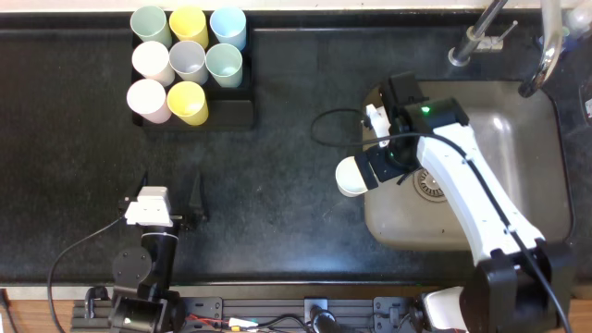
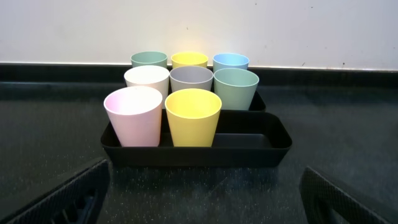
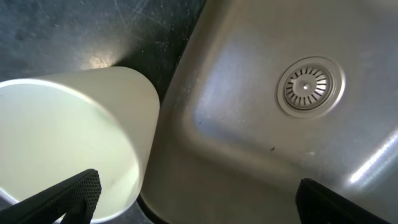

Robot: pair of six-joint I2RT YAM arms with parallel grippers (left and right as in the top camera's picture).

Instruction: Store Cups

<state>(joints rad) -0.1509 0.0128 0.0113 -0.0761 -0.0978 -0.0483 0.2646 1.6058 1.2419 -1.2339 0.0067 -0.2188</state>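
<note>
The right jaws gape wide, clamping nothing; one finger [image 3: 56, 199] overlaps the mouth of a cream cup [image 3: 74, 124] at the sink [image 3: 249, 143] rim. The left jaws, also wide and empty, face a black tray [image 2: 249, 146] of eight pastel cups [image 2: 193, 115] on the dark bench [image 1: 277, 139].

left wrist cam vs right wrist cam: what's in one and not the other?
Left wrist adds: a black plastic tray holding eight pastel plastic cups, all upright, with one corner slot free. Right wrist adds: a cream plastic cup at the rim of the stainless steel sink, and the round drain strainer in the sink floor. Both: the dark speckled countertop.
</note>
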